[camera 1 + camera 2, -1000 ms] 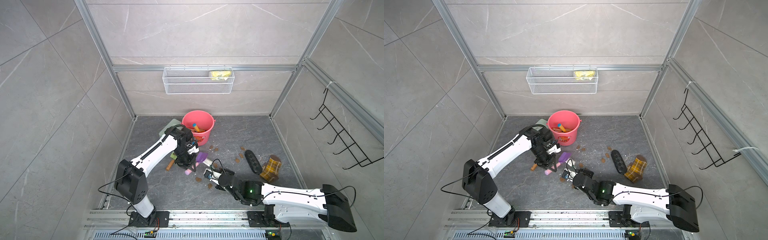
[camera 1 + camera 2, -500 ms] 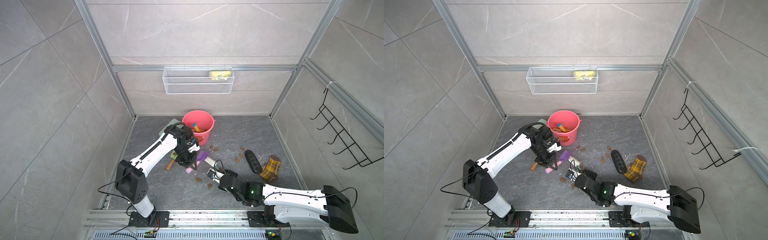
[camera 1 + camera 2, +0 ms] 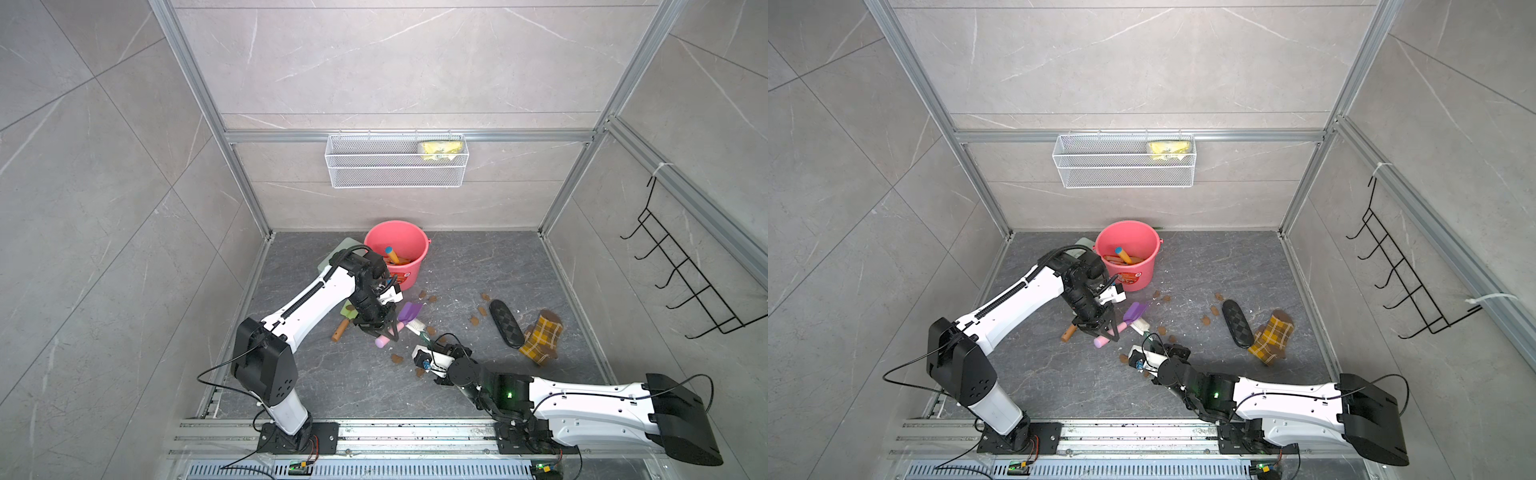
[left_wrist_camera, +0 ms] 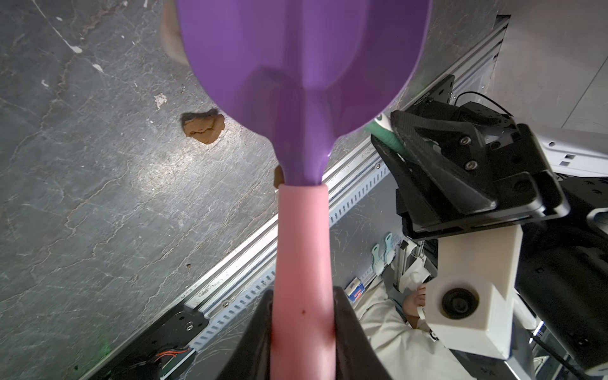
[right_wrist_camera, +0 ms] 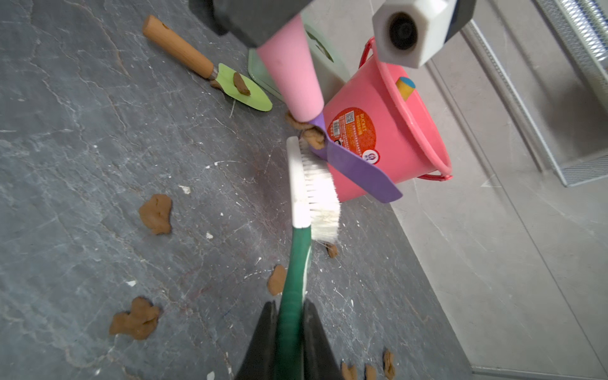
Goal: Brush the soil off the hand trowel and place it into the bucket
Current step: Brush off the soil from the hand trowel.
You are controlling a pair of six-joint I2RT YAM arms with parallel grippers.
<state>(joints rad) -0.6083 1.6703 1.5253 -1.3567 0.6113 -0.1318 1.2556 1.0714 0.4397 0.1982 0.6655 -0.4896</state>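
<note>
Soil on blade: one brown clay-like lump [image 5: 314, 138] is being carried at the neck of the purple-bladed, pink-handled plastic toy trowel [image 5: 358, 171]. The toy trowel is being held by its pink handle in the left hand [image 4: 304, 296], jaws clamped tight on it. The blade is being slanted downward, apparently clear of the dark grey stone table [image 5: 82, 164]. The toy trowel is being kept just in front of the round coral-pink plastic bucket [image 5: 404, 144], not inside it.

The brush with white bristles, white head and green handle [image 5: 316, 190] is being gripped by the right hand [image 5: 289, 306], jaws closed on the green handle. Its bristles are being pressed against the blade's edge, just beside the lump.

More brown lumps [image 5: 156, 214] are being seen scattered on the table around both hands. A second trowel with a green blade and wooden handle [image 5: 245, 88] is being seen flat on the table near the left arm, one lump on its blade. An orange stick with a blue-and-yellow tip [image 3: 392, 254] is being seen inside the bucket, and a sage-green box [image 3: 338, 249] just beside the bucket. In both top views a black oval case [image 3: 505, 324] and a yellow plaid mitten [image 3: 540, 336] are being seen well apart from the hands, on the right arm's side.
</note>
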